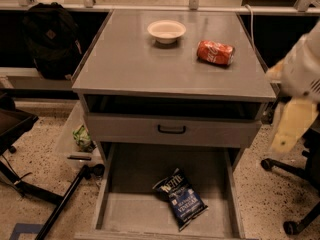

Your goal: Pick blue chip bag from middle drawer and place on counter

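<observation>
The pincer (292, 126) hangs at the right edge of the view, about halfway up, a pale yellowish piece pointing down and tilted slightly to the left. Directly above it, a little to its right, sits the bulky white wrist housing (304, 69) of the arm, which runs on up and rightward from the pincer out of view. The pincer carries nothing.
</observation>
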### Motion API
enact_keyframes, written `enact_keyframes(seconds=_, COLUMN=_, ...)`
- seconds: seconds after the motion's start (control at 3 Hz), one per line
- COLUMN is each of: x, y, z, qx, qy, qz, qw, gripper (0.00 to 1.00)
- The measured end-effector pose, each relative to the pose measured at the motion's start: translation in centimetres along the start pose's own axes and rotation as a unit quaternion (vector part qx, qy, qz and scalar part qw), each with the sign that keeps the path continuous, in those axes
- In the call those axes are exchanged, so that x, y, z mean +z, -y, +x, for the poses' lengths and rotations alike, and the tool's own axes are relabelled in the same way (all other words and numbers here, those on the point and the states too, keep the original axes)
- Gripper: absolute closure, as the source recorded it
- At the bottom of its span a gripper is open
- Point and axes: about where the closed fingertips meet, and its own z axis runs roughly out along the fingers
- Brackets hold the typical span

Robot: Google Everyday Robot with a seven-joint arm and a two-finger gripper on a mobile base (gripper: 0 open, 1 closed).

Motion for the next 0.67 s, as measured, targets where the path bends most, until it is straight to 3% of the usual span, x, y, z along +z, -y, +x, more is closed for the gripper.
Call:
enact_keyframes(seconds=0.33, x=11.2, y=-2.7, z=2.8, qx=0.019, qy=-0.030, qz=-0.095, qw=0.9948, gripper=0.00)
enact_keyframes(seconds=0.67, x=17.8, y=-5.8, z=5.0, qx=0.026, qy=-0.047, qz=-0.173, qw=0.9834, gripper=0.00)
